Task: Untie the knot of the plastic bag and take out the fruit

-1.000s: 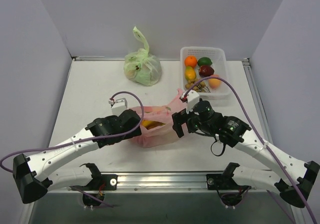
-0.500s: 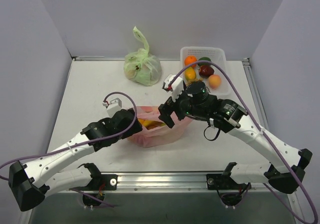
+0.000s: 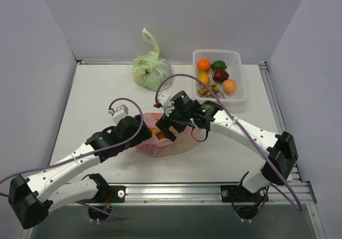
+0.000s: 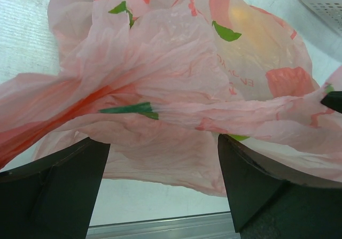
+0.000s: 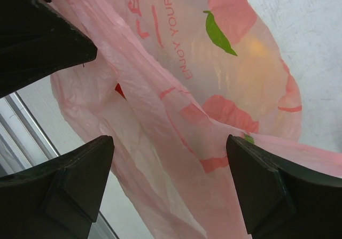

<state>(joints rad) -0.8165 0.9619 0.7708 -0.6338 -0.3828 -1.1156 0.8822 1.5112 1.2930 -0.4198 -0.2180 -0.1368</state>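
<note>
Okay, fruit-removal step, as I judge it: I can't find a tied knot anywhere, and the thin translucent pink plastic bag (image 3: 172,146) gapes at the top in the overhead view, with something yellow-orange showing in the mouth. The bag lies slumped on the white tabletop (image 3: 96,100), front middle, between my two arms. It is well apart from the pale green tied plastic bag (image 3: 152,70) at the back and the white perforated plastic basket (image 3: 241,74) back right, which holds several small fruits.

Left hand (image 4: 163,156): wide open, fingers either side of the pink film, a stretched, twisted band of it running across above them. Nothing pinched that I can see. Right hand (image 5: 170,143): also wide open, film draped between the fingers, not clamped. Both sit right at the bag's mouth, near each other.

Next move, my call: one hand lifts or pins a rim, the other goes in through the mouth and closes on a fruit, not on film.

Bag look: crinkly, thin, with red patches, green leaf prints and red lettering. A round orange-yellow fruit (image 5: 256,49) glows through the wall. It looks floppy and will likely drag with any pull.
</note>
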